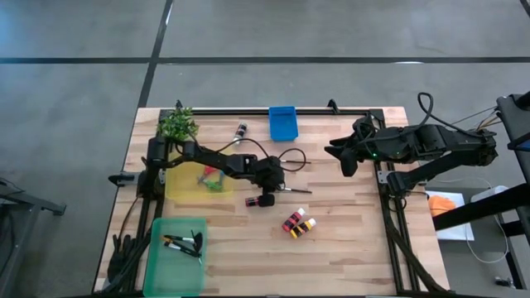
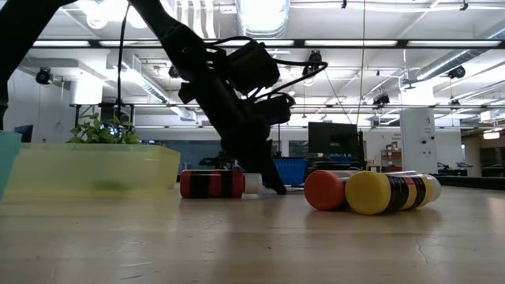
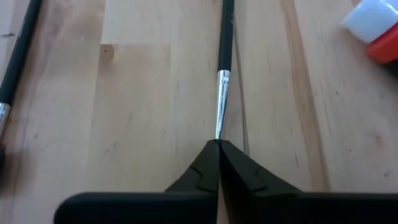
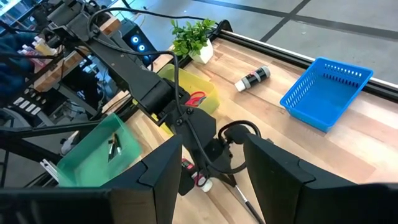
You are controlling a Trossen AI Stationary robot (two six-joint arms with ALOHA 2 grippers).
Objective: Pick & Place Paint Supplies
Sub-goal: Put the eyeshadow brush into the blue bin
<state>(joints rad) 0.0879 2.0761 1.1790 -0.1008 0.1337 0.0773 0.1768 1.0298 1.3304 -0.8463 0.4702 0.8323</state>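
Wooden desk (image 1: 348, 240) carried the left gripper (image 3: 219, 144), pinching a brush (image 3: 224, 62) lying flat ahead of it, a red bottle (image 1: 258, 200) just beside; the right gripper (image 4: 211, 163) hung spread, well apart

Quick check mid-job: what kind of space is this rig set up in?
Likely an industrial lab or workshop hall: grey concrete floor around the wooden table, exposed ceiling ducts and strip lights, and a monitor behind it.
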